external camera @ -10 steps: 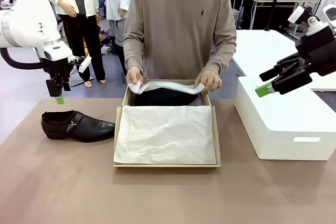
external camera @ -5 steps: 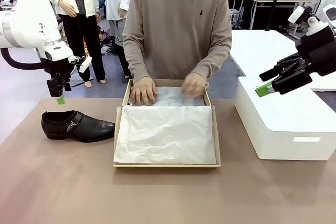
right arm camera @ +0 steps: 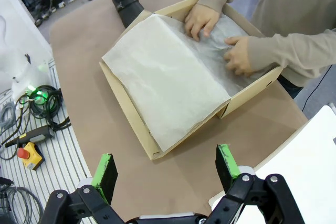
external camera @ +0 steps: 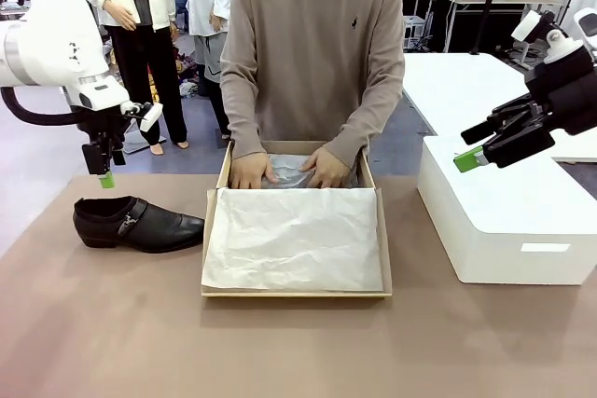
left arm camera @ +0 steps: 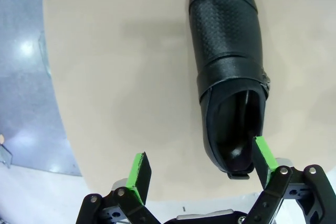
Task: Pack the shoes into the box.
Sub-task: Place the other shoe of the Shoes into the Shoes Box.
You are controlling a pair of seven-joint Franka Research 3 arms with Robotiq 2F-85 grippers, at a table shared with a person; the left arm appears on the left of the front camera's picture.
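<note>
Shoe [external camera: 138,223] lies apart from box [external camera: 297,295].

Left arm [external camera: 51,39], at the table's [external camera: 298,351] left edge: glossy white rounded shell, black cable [external camera: 28,116] looped beneath, black wrist block; left gripper [left arm camera: 202,163] of black links with silver pivot screws [left arm camera: 283,170] and bright green pads [left arm camera: 139,169]. Right arm [external camera: 569,90], at the table's right edge: black wrist with white caps; right gripper [right arm camera: 167,169] of the same black links and green tips. Person at the table's far edge: taupe crew-neck sweater [external camera: 317,53], long sleeves [external camera: 378,118], small dark chest emblem [external camera: 358,21].
</note>
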